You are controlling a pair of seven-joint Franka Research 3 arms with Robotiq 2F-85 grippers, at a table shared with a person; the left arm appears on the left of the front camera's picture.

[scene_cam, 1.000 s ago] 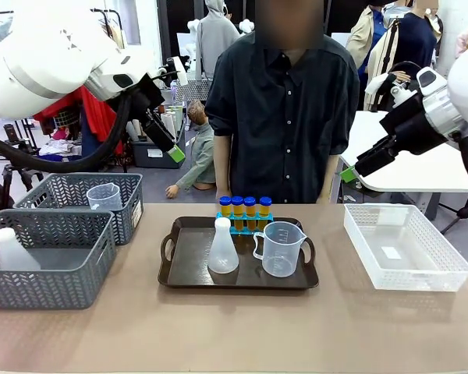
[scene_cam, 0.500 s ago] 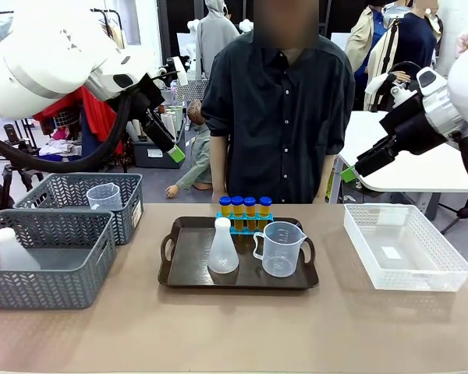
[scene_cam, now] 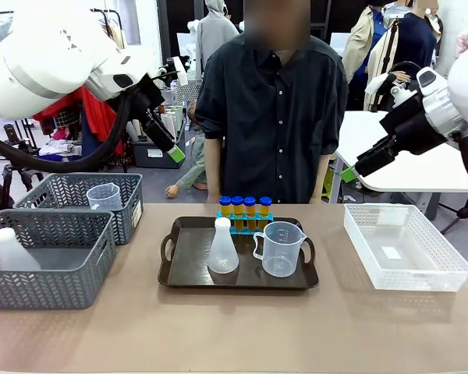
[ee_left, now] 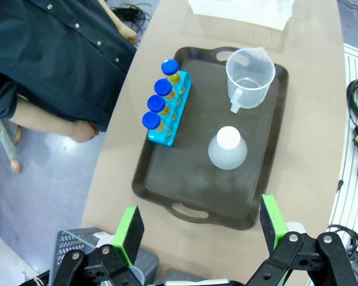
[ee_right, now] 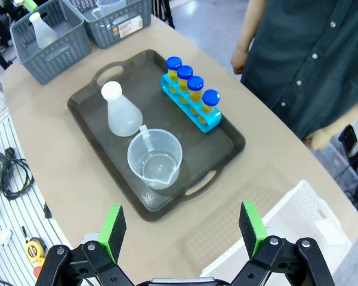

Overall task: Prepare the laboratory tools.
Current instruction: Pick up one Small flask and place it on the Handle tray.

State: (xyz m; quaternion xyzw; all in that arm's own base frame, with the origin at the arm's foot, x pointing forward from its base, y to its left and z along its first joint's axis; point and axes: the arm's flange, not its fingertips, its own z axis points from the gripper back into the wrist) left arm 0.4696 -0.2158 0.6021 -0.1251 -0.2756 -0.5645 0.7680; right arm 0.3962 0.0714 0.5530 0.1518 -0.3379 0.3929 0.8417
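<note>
Beaker (scene_cam: 280,248), flask (scene_cam: 223,248) and racked tubes (scene_cam: 245,207) stand on tray (scene_cam: 179,265), mid-desk. Likely light, slick plastic: grip flask by neck, beaker by handle. Left fingers (ee_left: 131,229) and right fingers (ee_right: 253,229) wide, empty, well above.

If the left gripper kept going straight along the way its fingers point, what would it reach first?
Probably the dark brown tray: the open left gripper looks down at its near end, short of the conical flask. The depth is hard to judge.

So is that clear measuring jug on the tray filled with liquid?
No, the measuring beaker looks empty from above, standing beside the conical flask on the brown tray.
</note>
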